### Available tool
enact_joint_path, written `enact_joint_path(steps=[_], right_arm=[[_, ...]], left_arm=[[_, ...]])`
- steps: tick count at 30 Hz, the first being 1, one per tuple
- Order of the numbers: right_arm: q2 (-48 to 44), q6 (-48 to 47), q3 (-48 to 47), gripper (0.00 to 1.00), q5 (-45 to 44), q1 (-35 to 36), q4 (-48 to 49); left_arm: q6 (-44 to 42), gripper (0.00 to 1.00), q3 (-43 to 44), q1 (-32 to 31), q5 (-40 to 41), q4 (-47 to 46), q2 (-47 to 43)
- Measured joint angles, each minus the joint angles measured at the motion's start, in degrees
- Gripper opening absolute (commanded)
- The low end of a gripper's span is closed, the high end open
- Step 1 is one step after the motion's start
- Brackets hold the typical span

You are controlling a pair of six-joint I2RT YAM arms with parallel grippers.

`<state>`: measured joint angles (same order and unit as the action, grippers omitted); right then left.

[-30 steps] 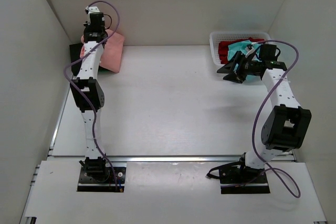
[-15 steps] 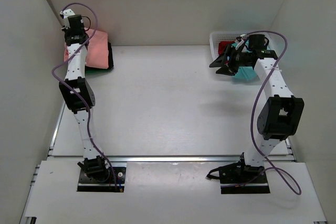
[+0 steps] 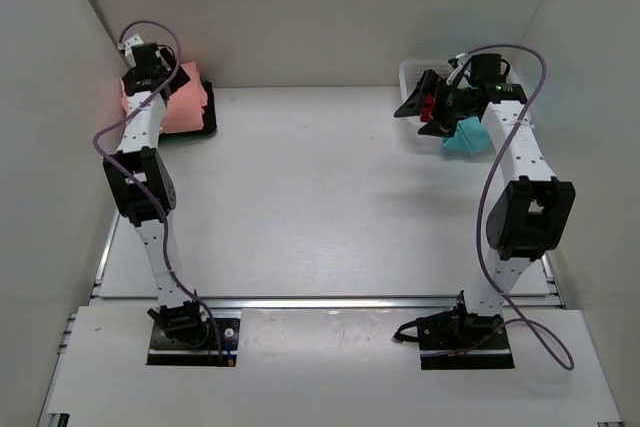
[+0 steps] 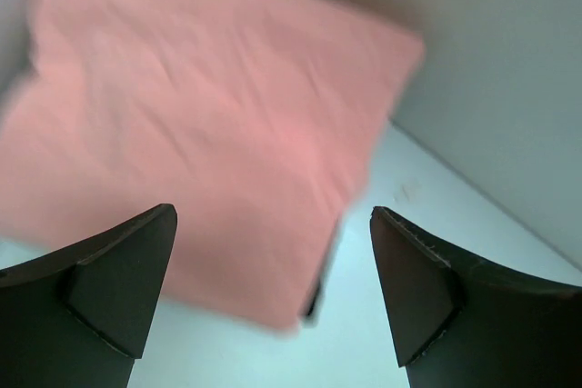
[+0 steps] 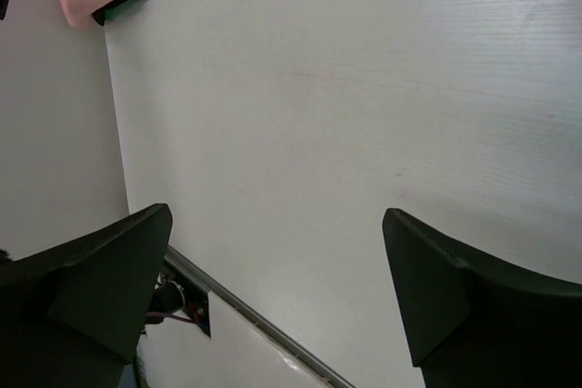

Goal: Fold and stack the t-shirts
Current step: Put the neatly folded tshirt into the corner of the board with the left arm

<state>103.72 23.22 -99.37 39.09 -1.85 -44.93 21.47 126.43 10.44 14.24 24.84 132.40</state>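
1. Salmon-pink t-shirt (image 3: 186,105): folded flat, top of a stack in the far-left corner of the surface (image 3: 320,197), close against the back wall.
2. Black t-shirt (image 3: 208,113): under the pink one, showing as a dark band along the stack's right side.
3. Green edge (image 5: 116,12): a thin strip at the stack's near side, lowest visible layer.
4. Teal t-shirt (image 3: 466,137): bunched and unfolded at the near side of the white mesh basket (image 3: 408,72) on the far right, partly hidden by the right arm.
5. Red t-shirt (image 3: 428,106): crumpled inside the basket, only a small patch visible.
6. Left tool (image 4: 271,215): above the pink shirt, fingers spread wide, nothing between them. Its wrist view is blurred.
7. Right tool (image 3: 421,115): raised by the basket's left side, fingers spread wide and empty. Its wrist view looks across bare surface toward the stack.
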Motion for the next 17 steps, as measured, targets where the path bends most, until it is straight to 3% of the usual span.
enact_joint_path(steps=[7,12,17], right_arm=[[-0.68,-2.69,0.09,1.00,-4.92,-0.42,-1.01],[-5.90,-2.54,5.51,0.99,-11.78,-2.86,2.38],[-10.62,-3.13,8.28,0.99,-20.39,-4.94,8.81]], left_arm=[[10.62,0.99,-25.83,-5.22,-13.60,-1.18,-17.75],[11.08,0.99,-38.18,-13.84,-20.15,-2.40,-28.81],[8.76,0.99,-47.04,-23.87,-21.16,-0.39,-40.63]])
